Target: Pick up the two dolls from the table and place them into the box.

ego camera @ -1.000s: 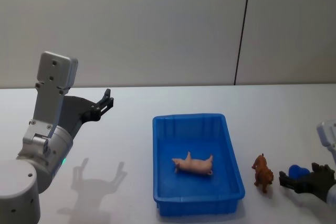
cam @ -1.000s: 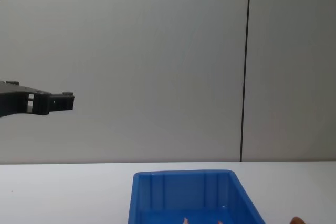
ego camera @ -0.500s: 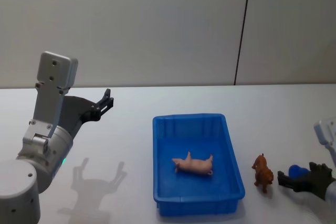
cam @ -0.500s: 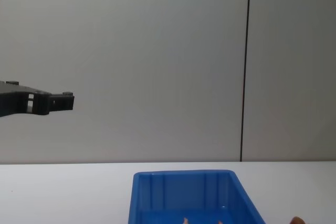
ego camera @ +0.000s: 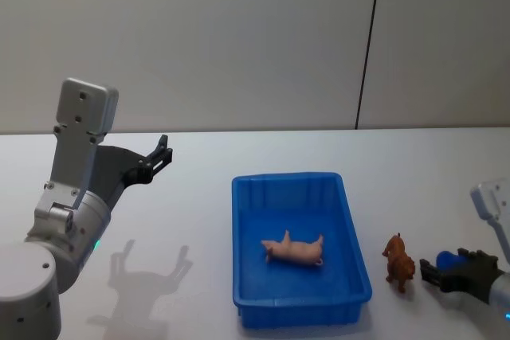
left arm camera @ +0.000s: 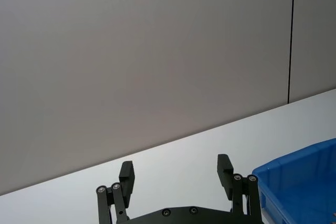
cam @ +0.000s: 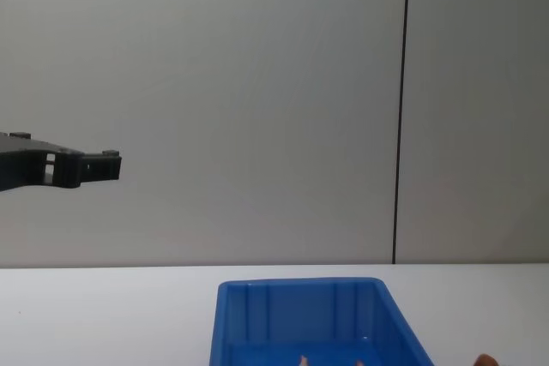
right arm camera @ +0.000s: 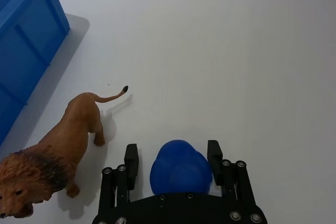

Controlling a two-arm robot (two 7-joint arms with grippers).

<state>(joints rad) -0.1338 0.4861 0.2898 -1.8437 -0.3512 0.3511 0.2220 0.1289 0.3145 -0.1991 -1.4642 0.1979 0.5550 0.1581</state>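
One pale pink doll (ego camera: 293, 250) lies on its side inside the blue box (ego camera: 247, 197) in the middle of the white table (ego camera: 183, 220). My right gripper (ego camera: 430, 267) sits low over the table at the right edge, open around a rounded blue object (right arm camera: 181, 169) that sits between its fingers. A brown lion figure (right arm camera: 58, 150) stands on the table between the box (right arm camera: 21, 19) and that gripper (right arm camera: 172, 150). My left gripper (ego camera: 163, 151) hangs open and empty, raised well above the table to the left of the box.
The lion (ego camera: 398, 260) stands a short way off the box's right wall. A grey wall with a dark vertical seam (ego camera: 366, 45) closes off the far side of the table. Bare tabletop stretches left of the box under the left gripper (left arm camera: 176, 169).
My right arm has drifted slightly left, toward the box, with the blue object between its fingers. The left arm, the box, the pink doll and the lion have not moved.
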